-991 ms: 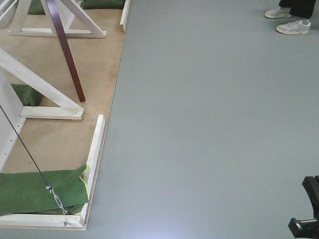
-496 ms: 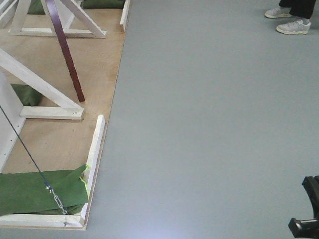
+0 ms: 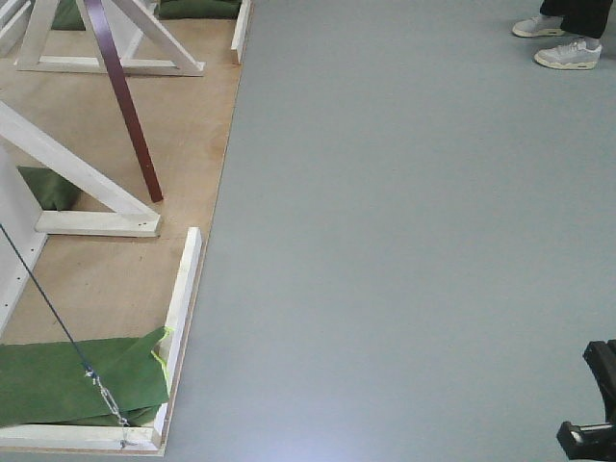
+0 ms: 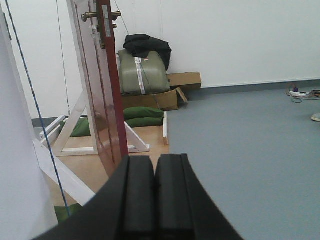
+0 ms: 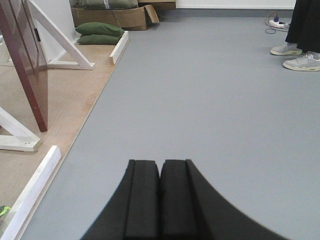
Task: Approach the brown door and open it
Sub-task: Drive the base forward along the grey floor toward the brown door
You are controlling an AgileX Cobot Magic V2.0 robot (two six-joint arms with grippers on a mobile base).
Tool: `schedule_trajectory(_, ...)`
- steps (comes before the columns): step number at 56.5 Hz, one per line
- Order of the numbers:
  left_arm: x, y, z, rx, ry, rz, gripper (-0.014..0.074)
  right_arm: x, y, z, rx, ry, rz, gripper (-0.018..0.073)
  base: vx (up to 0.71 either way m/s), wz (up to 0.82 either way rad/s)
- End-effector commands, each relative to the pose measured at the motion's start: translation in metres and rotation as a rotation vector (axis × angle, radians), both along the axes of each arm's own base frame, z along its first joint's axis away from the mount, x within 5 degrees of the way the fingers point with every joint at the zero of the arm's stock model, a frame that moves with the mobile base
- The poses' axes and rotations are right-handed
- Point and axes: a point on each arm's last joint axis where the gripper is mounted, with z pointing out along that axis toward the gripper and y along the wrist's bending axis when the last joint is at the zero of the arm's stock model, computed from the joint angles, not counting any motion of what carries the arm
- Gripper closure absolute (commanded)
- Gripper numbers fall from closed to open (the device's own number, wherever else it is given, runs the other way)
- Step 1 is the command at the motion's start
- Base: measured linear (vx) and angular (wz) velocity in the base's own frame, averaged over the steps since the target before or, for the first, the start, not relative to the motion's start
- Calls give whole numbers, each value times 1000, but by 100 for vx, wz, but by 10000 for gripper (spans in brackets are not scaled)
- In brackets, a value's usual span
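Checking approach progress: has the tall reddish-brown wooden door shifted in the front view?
Yes. The brown door slid slightly down-frame toward the fixed black robot part, white support frame alike.

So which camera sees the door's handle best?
Left wrist view: the brass handle shows high on the brown door. The front and right wrist views show only the door's lower part, no handle.

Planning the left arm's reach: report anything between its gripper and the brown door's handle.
Nothing visible. Open air separates the left gripper from the curved brass lever handle on the reddish-brown glossy wooden door; white wooden brace and blue cord sit leftward.
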Motion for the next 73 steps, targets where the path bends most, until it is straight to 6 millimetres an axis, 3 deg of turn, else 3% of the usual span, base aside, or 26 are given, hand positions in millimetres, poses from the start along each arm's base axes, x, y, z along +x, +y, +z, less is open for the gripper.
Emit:
schedule_trajectory(1,-2,-1,16,-10,-114,-16,600,2,-1,6,-7,-80,-5,559,11,0)
schedule_trajectory(73,-2,-1,16,-10,-114,-16,600,2,-1,6,-7,-82,-5,559,25,0)
